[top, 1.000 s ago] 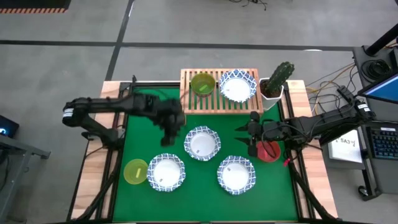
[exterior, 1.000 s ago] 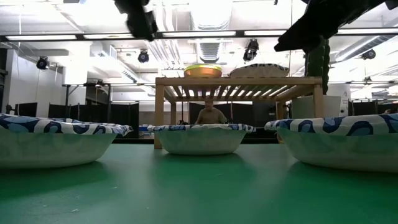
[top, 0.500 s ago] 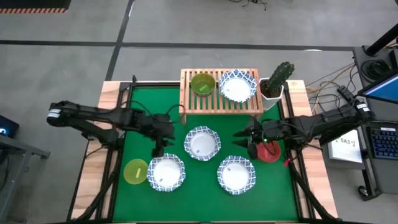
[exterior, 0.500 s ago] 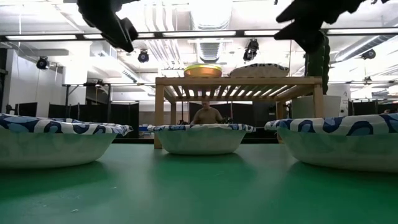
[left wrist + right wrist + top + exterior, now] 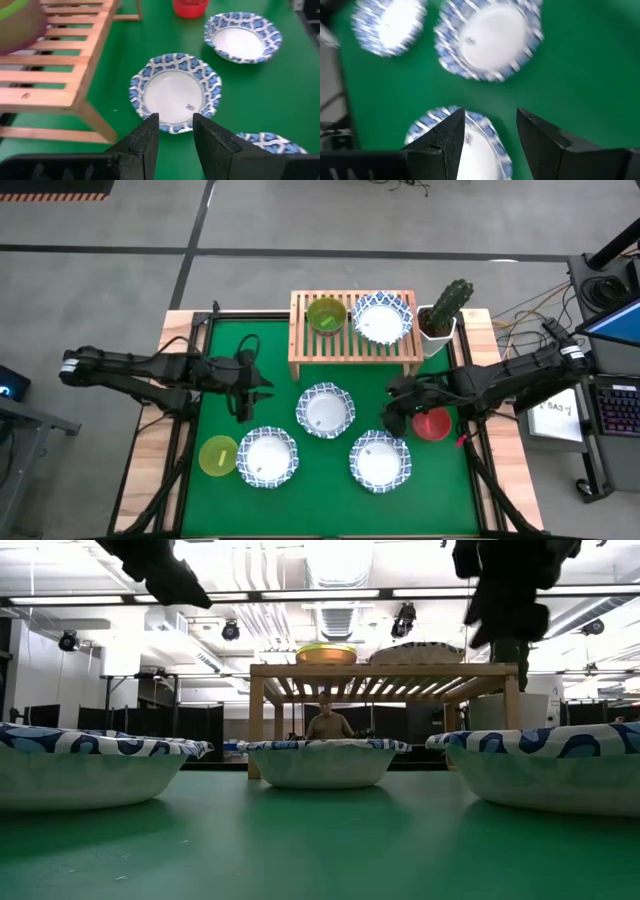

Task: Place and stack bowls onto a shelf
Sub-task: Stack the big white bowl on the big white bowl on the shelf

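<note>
The light-wood shelf [image 5: 353, 345] stands at the mat's far edge. It carries a green bowl [image 5: 325, 315] and a blue-rimmed white bowl [image 5: 382, 318]. Three more blue-rimmed bowls rest on the mat: centre [image 5: 325, 410], near-left [image 5: 267, 457] and near-right [image 5: 380, 460]. A yellow bowl [image 5: 218, 456] sits at the mat's left edge and a red bowl [image 5: 432, 424] at its right. The purple bowl is under the green one. My left gripper [image 5: 245, 390] hovers open, left of the centre bowl [image 5: 175, 92]. My right gripper [image 5: 392, 415] hovers open between the centre bowl and the red bowl.
A cactus in a white pot [image 5: 447, 308] stands right of the shelf. The green mat [image 5: 220, 350] has bare room left of the shelf and along its near edge. In the low view a person [image 5: 325, 725] shows in the room behind the shelf [image 5: 385, 675].
My left gripper has drawn back from the shelf's front, toward the table's left edge. My right gripper has shifted slightly toward the near edge and the near-right bowl, and has tipped its fingers downward. No bowl has moved.
</note>
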You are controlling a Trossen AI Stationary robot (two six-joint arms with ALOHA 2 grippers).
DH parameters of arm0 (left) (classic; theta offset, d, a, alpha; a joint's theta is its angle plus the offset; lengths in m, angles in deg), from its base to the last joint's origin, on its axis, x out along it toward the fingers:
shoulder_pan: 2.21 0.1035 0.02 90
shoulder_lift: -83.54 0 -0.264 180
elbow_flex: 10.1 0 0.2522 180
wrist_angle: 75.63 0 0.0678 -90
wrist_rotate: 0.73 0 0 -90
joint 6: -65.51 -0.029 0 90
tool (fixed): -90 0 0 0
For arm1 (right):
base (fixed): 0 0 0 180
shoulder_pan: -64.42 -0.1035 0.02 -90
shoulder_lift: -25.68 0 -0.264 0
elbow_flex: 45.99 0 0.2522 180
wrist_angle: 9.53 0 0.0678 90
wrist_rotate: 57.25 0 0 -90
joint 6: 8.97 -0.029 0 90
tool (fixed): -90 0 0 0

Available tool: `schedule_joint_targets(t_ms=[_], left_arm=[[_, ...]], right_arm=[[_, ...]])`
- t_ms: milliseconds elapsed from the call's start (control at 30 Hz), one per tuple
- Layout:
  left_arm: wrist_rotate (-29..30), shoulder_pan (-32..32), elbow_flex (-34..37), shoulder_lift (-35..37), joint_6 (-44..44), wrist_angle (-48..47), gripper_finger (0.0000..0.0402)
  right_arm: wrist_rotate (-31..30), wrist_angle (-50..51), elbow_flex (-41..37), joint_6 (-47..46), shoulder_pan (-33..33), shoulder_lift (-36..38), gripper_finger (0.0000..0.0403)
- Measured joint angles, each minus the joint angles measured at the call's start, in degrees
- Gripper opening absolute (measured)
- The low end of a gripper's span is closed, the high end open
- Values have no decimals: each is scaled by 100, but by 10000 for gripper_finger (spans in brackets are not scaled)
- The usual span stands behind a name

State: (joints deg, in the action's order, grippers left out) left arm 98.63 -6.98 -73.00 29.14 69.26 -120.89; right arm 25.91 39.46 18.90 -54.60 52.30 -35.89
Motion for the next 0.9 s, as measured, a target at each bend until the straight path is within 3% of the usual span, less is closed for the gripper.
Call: schedule_joint_targets(t_ms=[100,233,633,900], left_arm=[[73,0,83,46,0,32,102],[73,-2,104,2,0,62,102],[286,0,112,-214,-142,70,102],[287,-4,547,-170,-147,371,102]], right_arm=[[-2,636,352,-66,-2,-302,168],[-1,934,899,498,-2,-802,168],[-23,950,2722,3380,-2,-2860,168],[106,949,3487,4061,-2,-3918,168]])
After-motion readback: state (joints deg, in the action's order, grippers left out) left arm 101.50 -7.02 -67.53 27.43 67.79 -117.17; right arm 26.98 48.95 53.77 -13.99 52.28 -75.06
